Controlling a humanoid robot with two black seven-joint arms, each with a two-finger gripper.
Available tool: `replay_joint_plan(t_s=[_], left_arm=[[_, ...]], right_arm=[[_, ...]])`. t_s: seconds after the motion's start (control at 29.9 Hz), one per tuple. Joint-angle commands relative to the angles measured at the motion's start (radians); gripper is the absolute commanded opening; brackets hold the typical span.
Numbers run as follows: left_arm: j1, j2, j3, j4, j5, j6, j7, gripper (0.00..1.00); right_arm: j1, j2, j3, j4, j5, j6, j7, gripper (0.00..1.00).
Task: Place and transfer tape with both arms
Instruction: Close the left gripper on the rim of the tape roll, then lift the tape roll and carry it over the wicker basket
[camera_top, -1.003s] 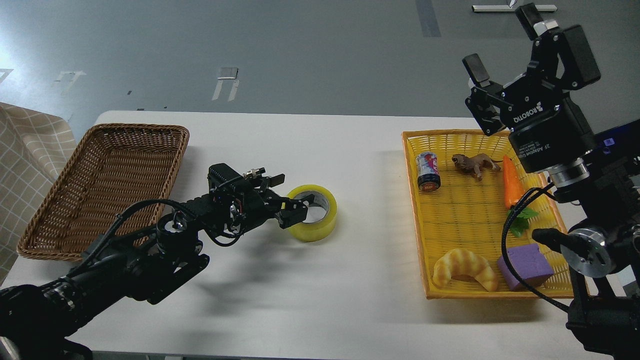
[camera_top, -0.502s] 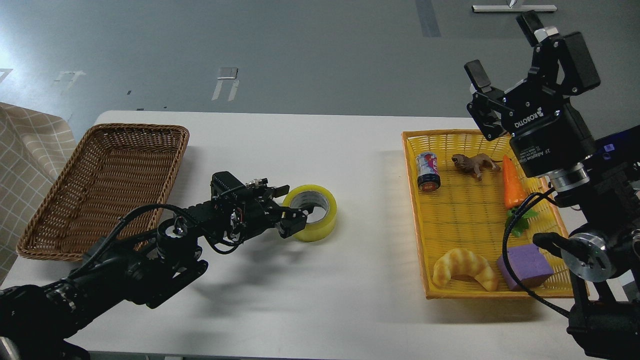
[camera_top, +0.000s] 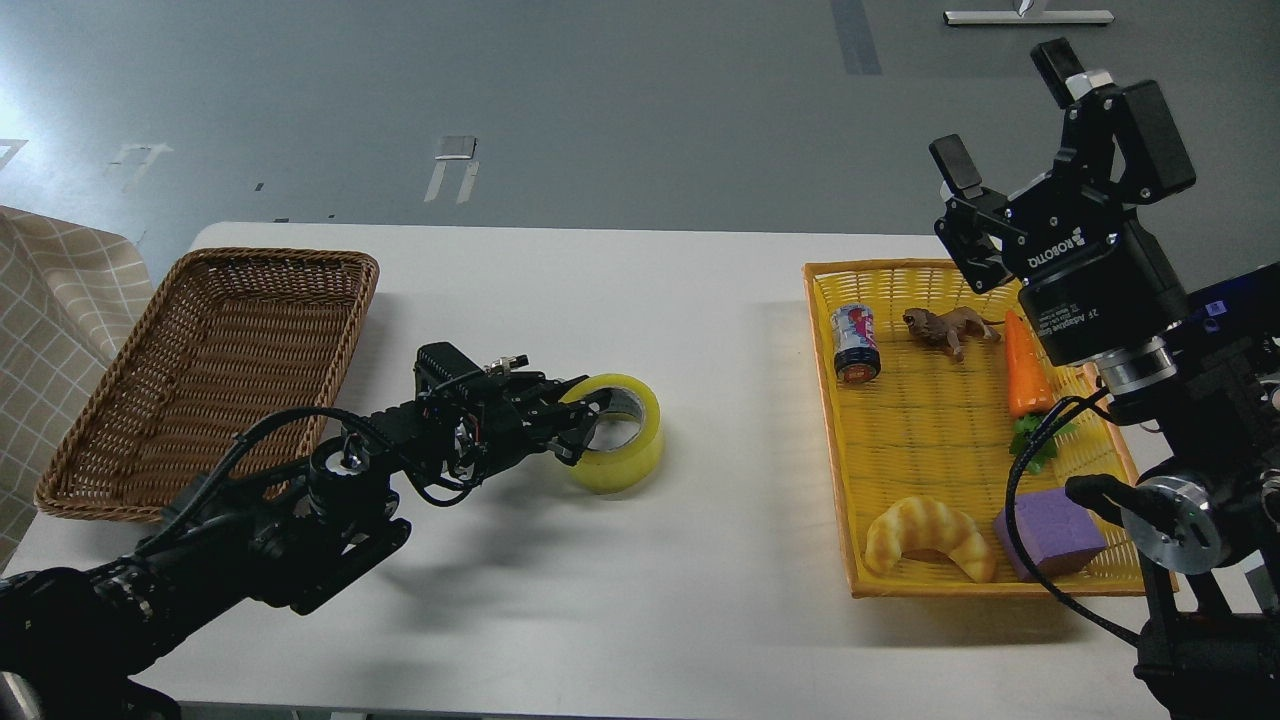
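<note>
Tape (camera_top: 622, 445): glossy translucent-yellow roll w/ pale core, on the smooth white table (camera_top: 640, 620) near centre; brown wicker basket (camera_top: 215, 360) at left, woven rectangular, sloped walls; yellow plastic mesh tray (camera_top: 940, 430) at right w/ small can (camera_top: 856, 343), brown animal figure (camera_top: 950, 327), orange carrot (camera_top: 1024, 365) w/ green top, ridged golden croissant (camera_top: 930, 538), purple foam block (camera_top: 1050, 533) (matte, boxy).

Vs 0.5 s ago: tape has slid a bit left and tipped, far rim raised; left gripper (camera_top: 580, 425) fingers now closed in on the roll's near wall, one over the rim into the core, one at the outer face, pinching it; right arm barely shifted.

Pose: left arm enters low from bottom-left, stretched nearly horizontal over the table toward the roll; right gripper (camera_top: 1005, 115) held high above the tray's far corner, pointing up and away, fingers spread wide, nothing between them.
</note>
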Motion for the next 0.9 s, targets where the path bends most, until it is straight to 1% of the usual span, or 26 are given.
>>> replay_joint_plan(t_s=[0.0, 0.03, 0.2, 0.27, 0.3, 0.37, 0.43, 0.47, 0.54, 0.6, 0.64, 0.7, 0.74, 0.8, 0.87], left_arm=[[-0.01, 0.001, -0.001, -0.001, 0.0, 0.002, 0.0, 0.05], [-0.01, 0.001, -0.001, -0.001, 0.0, 0.002, 0.0, 0.05], [-0.112, 0.024, 0.001, -0.01, -0.031, 0.006, -0.005, 0.05], [-0.113, 0.024, 0.001, -0.01, -0.031, 0.006, -0.005, 0.05], [-0.155, 0.074, -0.001, -0.016, -0.032, 0.006, -0.018, 0.05], [-0.172, 0.096, -0.002, -0.018, -0.032, 0.008, -0.029, 0.05], [-0.172, 0.096, -0.002, -0.018, -0.032, 0.008, -0.029, 0.05], [-0.212, 0.13, -0.002, -0.018, -0.043, 0.009, -0.05, 0.05], [-0.232, 0.167, -0.002, -0.018, -0.057, 0.009, -0.066, 0.05], [-0.232, 0.167, -0.002, -0.018, -0.057, 0.009, -0.066, 0.05], [-0.244, 0.226, -0.001, -0.018, -0.074, 0.009, -0.083, 0.05], [-0.243, 0.266, 0.001, -0.01, -0.077, 0.009, -0.1, 0.05], [-0.241, 0.3, 0.001, -0.004, -0.078, 0.009, -0.115, 0.05], [-0.24, 0.334, 0.001, -0.003, -0.08, 0.009, -0.129, 0.05], [-0.231, 0.4, 0.001, -0.003, -0.08, 0.011, -0.15, 0.05]], right_arm=[[-0.002, 0.0, 0.0, 0.0, 0.0, -0.002, 0.002, 1.0], [-0.002, 0.0, 0.0, 0.0, 0.0, -0.002, 0.002, 1.0], [-0.006, 0.015, 0.0, -0.003, -0.002, -0.002, 0.0, 1.0], [-0.006, 0.015, 0.0, -0.003, -0.002, -0.002, 0.0, 1.0], [-0.006, 0.02, 0.0, -0.005, -0.002, -0.002, 0.0, 1.0], [-0.006, 0.02, 0.0, -0.005, -0.002, -0.002, 0.0, 1.0], [-0.006, 0.02, 0.0, -0.005, -0.002, -0.002, 0.0, 1.0], [-0.006, 0.02, 0.0, -0.008, -0.003, -0.002, 0.0, 1.0], [-0.008, 0.02, -0.002, -0.008, -0.003, -0.002, 0.0, 1.0], [-0.008, 0.02, -0.002, -0.008, -0.003, -0.002, 0.0, 1.0], [-0.009, 0.021, -0.003, -0.008, -0.003, -0.002, 0.0, 1.0], [-0.011, 0.023, -0.003, -0.008, -0.003, -0.002, 0.0, 1.0], [-0.016, 0.028, -0.003, -0.008, -0.005, 0.0, 0.0, 1.0], [-0.016, 0.029, -0.003, -0.008, -0.005, -0.002, 0.0, 1.0], [-0.017, 0.032, -0.006, -0.009, -0.005, 0.0, 0.0, 1.0]])
